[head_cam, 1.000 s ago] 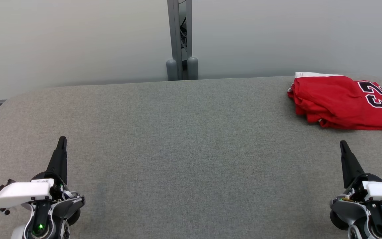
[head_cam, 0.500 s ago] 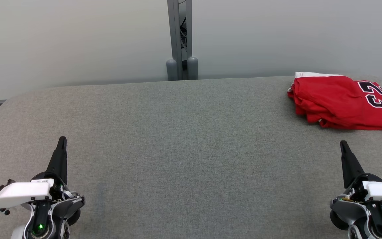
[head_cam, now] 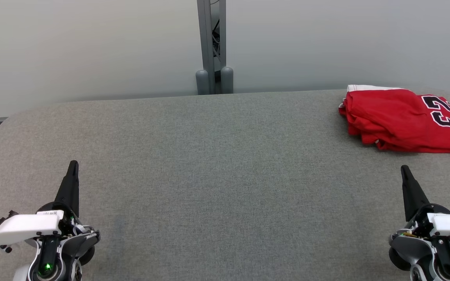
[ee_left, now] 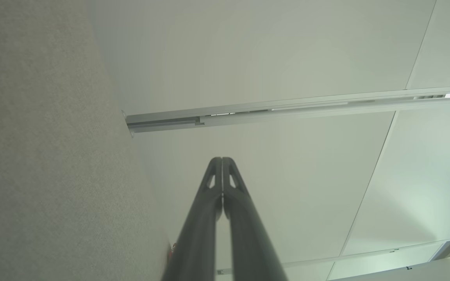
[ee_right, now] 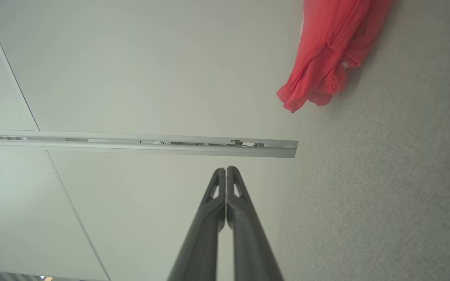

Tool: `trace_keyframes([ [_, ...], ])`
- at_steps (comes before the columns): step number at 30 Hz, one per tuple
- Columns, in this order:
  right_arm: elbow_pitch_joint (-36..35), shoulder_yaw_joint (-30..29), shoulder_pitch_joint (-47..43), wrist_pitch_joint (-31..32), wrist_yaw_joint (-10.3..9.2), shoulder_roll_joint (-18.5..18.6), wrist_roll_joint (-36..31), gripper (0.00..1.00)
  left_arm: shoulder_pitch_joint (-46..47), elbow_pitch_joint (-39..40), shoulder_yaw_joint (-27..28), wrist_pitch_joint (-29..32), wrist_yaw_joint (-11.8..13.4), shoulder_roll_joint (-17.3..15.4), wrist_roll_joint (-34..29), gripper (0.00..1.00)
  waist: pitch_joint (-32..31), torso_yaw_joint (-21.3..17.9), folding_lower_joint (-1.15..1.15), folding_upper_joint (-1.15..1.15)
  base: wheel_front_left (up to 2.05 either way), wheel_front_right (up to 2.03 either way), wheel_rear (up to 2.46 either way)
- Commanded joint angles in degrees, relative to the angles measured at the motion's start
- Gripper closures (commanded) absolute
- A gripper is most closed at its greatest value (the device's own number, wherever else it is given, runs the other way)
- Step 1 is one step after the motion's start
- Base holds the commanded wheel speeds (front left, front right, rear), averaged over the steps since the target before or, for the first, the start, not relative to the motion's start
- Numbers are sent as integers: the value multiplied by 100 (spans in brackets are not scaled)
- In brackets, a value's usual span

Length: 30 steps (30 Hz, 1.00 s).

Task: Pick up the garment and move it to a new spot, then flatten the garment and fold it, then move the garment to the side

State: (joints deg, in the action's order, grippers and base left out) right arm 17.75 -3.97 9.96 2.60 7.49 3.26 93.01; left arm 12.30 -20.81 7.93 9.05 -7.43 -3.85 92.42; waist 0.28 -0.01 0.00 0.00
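Garment: the red garment (head_cam: 397,119) is lying folded on the grey surface (head_cam: 225,164), ahead of the right pincer (head_cam: 404,168), near but apart from its tips, and well away from the left pincer (head_cam: 72,166).
Writing: black digits edged in white are showing on the garment, appearing to read 23; a white sticker (head_cam: 49,213) behind the left pincer is carrying print too small to read.
Left pincer: its fingers are pressing together, gripping nothing.
Right pincer: its fingers are pressing together, gripping nothing.
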Motion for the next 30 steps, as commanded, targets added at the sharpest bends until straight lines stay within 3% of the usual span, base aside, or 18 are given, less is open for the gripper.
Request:
trace_keyframes([
  [1, 12, -24, 35, 42, 0, 14, -28, 100, 105, -3, 23, 5, -26, -6, -15, 100, 0, 0, 0, 0, 0, 0, 0],
  [30, 12, -45, 38, 58, 1, -3, -48, 100, 111, -4, 70, 36, -26, 15, -64, 100, 0, 0, 0, 0, 0, 0, 0],
])
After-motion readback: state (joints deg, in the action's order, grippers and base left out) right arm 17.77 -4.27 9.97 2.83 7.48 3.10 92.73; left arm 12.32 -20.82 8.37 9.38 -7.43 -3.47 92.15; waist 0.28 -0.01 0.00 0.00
